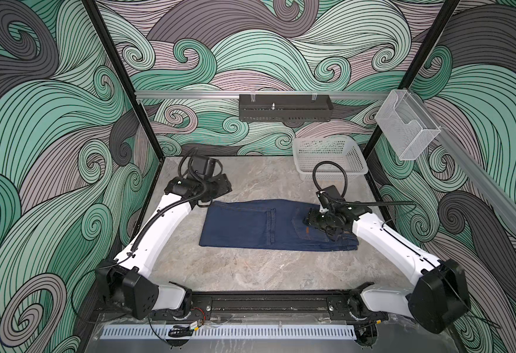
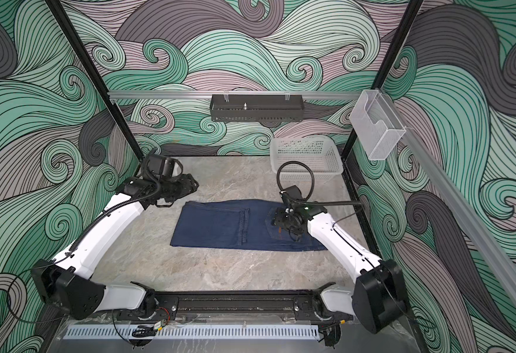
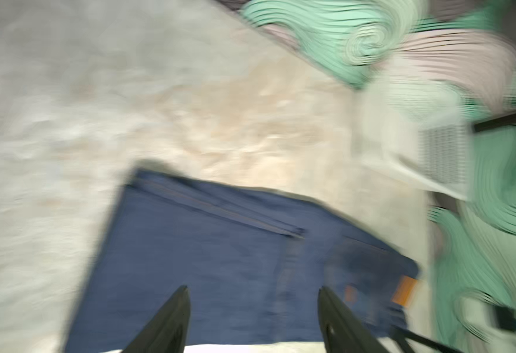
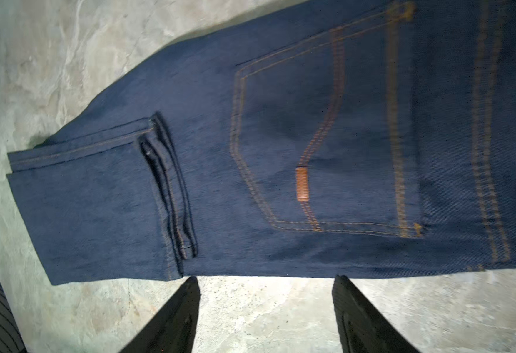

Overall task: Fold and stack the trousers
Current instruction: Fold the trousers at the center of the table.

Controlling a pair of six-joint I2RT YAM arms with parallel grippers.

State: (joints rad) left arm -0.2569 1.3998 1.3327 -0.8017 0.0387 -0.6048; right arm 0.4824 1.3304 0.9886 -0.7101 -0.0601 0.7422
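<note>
1. You are working on one support surface: a grey, marble-patterned table (image 1: 250,269), seen in both top views.
2. Note the trousers (image 1: 244,226) lying directly on it near the middle. They are dark blue denim, folded into a flat rectangle with the long side running left to right.
3. You see a back pocket (image 4: 311,137) facing up, with orange stitching and a small orange-brown tag (image 4: 302,184).
4. Note the white mesh basket (image 1: 327,146) standing at the far right corner, apart from the trousers.
</note>
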